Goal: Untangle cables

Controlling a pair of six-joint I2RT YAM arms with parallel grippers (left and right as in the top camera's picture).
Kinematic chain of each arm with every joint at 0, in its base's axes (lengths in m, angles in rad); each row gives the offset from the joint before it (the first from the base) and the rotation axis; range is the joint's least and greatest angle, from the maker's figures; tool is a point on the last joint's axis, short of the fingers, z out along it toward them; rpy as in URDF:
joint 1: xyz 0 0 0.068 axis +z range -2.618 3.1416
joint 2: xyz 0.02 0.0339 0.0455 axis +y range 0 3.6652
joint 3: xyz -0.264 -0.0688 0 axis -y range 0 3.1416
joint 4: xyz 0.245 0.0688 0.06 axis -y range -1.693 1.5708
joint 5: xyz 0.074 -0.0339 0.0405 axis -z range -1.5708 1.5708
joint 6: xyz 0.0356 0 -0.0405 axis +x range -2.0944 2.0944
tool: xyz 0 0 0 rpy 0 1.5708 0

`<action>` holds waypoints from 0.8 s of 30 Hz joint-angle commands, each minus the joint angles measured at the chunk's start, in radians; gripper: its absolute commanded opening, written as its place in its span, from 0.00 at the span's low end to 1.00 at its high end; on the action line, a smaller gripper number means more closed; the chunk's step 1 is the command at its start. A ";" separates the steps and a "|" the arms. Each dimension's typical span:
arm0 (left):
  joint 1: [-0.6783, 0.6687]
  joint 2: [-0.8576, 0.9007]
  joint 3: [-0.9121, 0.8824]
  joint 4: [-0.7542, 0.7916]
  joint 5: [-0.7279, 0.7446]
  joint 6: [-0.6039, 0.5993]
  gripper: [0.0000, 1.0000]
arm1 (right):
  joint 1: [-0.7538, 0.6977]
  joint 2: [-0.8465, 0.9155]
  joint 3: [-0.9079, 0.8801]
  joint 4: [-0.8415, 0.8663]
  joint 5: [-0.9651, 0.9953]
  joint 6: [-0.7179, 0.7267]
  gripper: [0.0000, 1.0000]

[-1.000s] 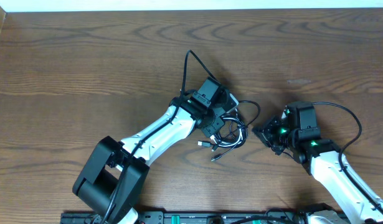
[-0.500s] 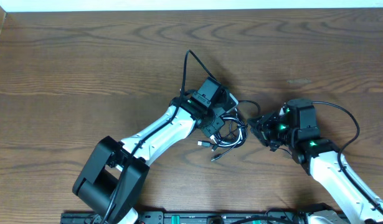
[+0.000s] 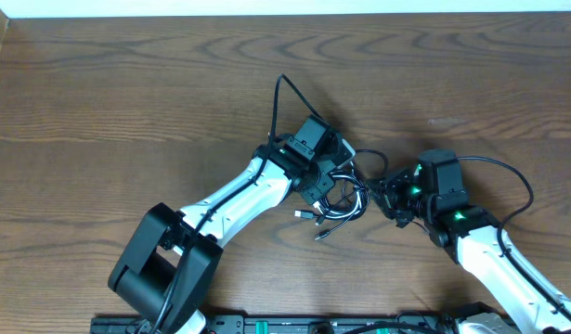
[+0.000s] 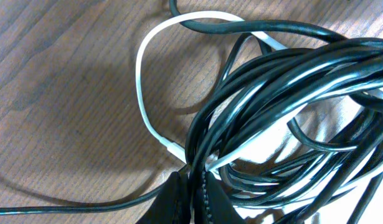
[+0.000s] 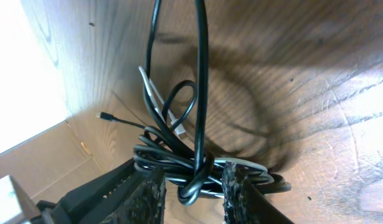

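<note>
Left hand (image 3: 334,176): fingers pressed together, and in the wrist view the tips seem to nip a strand or two at the near edge of the cables (image 4: 284,93); the exact strand is hidden
Right hand (image 3: 385,191): fingers part-spread, straddling the knot (image 5: 194,168) without clearly clamping it
Where the cables are: one tangled pile on the counter (image 3: 127,83), between the two hands, touching the left hand's tips and just ahead of the right hand's
White cable (image 4: 141,81): arcs out ahead of the left hand's tips, then dives under the black loops
Loose plug ends (image 3: 308,215): trail out of the pile on the side nearer the left arm, clear of both hands
Weight: light, I judge; the whole pile would likely follow any pull instead of staying put
Stiffness: soft and springy; the glossy black loops keep a coiled set and will probably curl back when let go
Surface: smooth, shiny jacket, so a thin strand could slide through a loose pinch
Fragility: the cords look sturdy, but the small plugs and their necks are the weak points, so pulling by a plug is best avoided
Where to take hold: a single strand just outside the knot, near the right hand's tips, while the left hand anchors the rest
Risk: pulling both sides apart may cinch the knot tighter; feeding a free end back through a loop looks safer
</note>
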 commanded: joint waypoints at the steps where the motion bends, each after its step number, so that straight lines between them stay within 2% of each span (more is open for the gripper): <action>1: 0.005 -0.020 -0.006 -0.003 -0.024 -0.003 0.08 | 0.013 0.034 0.013 0.003 0.023 0.056 0.26; 6: 0.005 -0.020 -0.006 -0.003 -0.024 -0.003 0.08 | 0.018 0.084 0.013 0.045 -0.008 0.077 0.22; 12: 0.004 -0.020 -0.006 -0.003 0.018 -0.002 0.08 | 0.018 0.100 0.013 0.066 -0.019 0.089 0.23; 18: 0.004 -0.020 -0.006 -0.003 0.023 -0.002 0.08 | 0.017 0.099 0.013 0.098 -0.060 0.109 0.29; 24: 0.004 -0.020 -0.006 -0.003 0.023 -0.002 0.08 | 0.005 0.099 0.013 0.088 -0.135 0.014 0.33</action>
